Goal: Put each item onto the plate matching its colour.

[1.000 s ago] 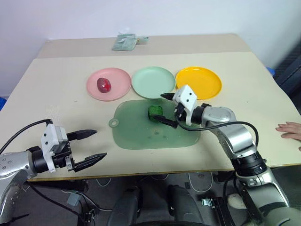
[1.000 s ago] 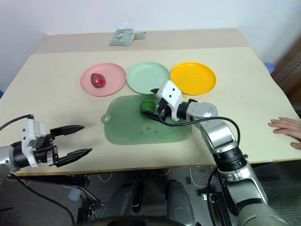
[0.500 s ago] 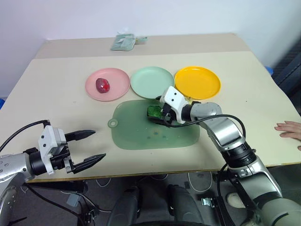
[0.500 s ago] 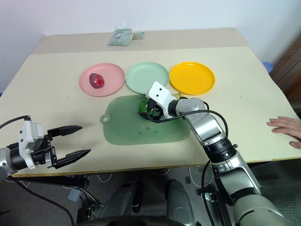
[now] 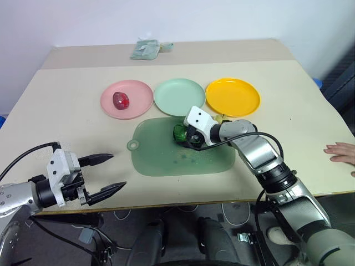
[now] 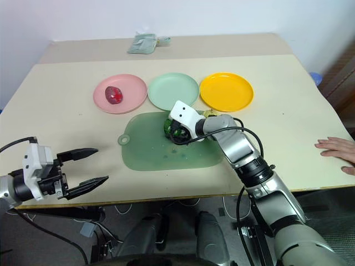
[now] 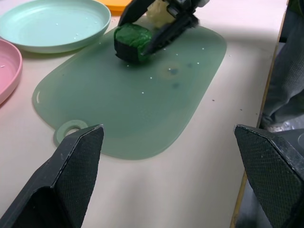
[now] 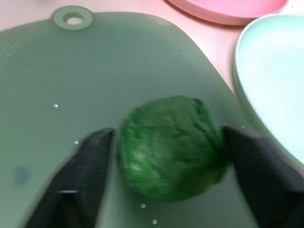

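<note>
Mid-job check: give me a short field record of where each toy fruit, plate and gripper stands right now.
red fruit: glossy dark red toy fruit on round pink plate
green fruit: bumpy dark green toy fruit on translucent green cutting mat, between the right gripper fingers
yellow fruit: pale yellow piece partly hidden behind the right arm
mint green plate: empty
orange-yellow plate: empty
left gripper: open, holding nothing

Plastic and matt surfaces in front of me

My worktop (image 5: 288, 127) looks matt; the green mat (image 5: 166, 158) is smooth, translucent plastic; the green fruit (image 8: 171, 147) is bumpy; the red fruit (image 5: 122, 100) is glossy.
</note>
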Tool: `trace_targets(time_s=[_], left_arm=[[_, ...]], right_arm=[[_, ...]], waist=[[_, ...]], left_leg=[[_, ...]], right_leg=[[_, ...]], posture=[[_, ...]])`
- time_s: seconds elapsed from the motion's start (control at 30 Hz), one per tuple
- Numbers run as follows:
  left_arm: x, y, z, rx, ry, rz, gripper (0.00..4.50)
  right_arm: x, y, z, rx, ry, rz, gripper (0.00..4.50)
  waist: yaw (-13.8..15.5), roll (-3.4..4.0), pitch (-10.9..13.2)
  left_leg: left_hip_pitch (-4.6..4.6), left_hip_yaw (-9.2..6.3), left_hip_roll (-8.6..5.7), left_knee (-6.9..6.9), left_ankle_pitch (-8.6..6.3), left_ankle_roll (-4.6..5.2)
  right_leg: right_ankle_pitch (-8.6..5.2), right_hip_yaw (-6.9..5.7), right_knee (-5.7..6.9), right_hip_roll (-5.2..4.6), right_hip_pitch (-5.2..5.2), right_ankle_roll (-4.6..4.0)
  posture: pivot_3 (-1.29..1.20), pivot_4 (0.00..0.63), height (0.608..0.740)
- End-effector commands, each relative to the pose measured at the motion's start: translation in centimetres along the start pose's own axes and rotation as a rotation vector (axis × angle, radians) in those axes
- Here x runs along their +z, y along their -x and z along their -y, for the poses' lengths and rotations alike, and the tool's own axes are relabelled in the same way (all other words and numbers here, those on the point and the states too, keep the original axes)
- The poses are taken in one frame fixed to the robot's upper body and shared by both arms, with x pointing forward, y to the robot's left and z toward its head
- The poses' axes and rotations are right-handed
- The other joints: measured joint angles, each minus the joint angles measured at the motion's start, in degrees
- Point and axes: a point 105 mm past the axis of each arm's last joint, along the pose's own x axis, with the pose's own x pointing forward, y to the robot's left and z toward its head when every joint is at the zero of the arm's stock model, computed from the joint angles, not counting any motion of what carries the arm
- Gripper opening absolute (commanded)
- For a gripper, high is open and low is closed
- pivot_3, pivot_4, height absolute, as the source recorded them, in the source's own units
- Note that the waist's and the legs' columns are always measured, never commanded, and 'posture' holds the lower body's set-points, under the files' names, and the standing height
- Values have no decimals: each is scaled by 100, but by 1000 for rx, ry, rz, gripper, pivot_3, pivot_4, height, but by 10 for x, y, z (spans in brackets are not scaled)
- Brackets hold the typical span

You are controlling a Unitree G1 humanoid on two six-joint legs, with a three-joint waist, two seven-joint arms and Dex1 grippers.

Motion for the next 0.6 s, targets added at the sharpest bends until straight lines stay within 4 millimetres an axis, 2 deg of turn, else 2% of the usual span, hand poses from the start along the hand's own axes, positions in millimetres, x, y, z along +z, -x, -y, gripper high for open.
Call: trace_targets(time_s=[0.03,0.1,0.17,0.3,0.4,0.47,0.6], left_arm=[[7,-1,4,0,-37,24,4500],[6,-1,5,3,-33,28,4500],[6,-2,5,7,-29,32,4500],[5,-3,6,14,-18,44,4500],[7,-6,7,20,-3,65,4500],[7,-8,8,21,2,74,4500],[9,-9,9,29,12,91,4500]], right_arm=[[15,0,3,3,32,31,1775],[16,1,2,7,29,36,1775],[26,5,1,20,7,74,1775],[62,12,5,30,-45,212,1775],[90,10,34,-98,-71,307,1775],[98,6,59,-197,-38,329,1775],[107,-5,92,-283,-32,367,1775]], waist=[[-2,0,0],[-1,0,0],[-1,0,0],[-3,1,0],[-36,7,3],[-36,6,3],[-13,-1,-1]], left_leg=[[0,0,0,0,0,0],[0,0,0,0,0,0],[0,0,0,0,0,0],[0,0,0,-1,0,0],[0,1,1,-4,0,-2],[1,1,1,-9,2,-8],[3,1,-4,-19,6,-13]], right_leg=[[0,0,0,0,0,0],[0,0,0,0,0,0],[0,0,0,0,0,0],[0,0,1,0,0,0],[1,6,5,3,-7,0],[2,5,7,5,-14,1],[3,1,4,6,-30,0]], posture=[[0,150,740],[0,150,740],[0,150,740],[0,150,740],[0,150,740],[0,150,740],[0,150,740]])
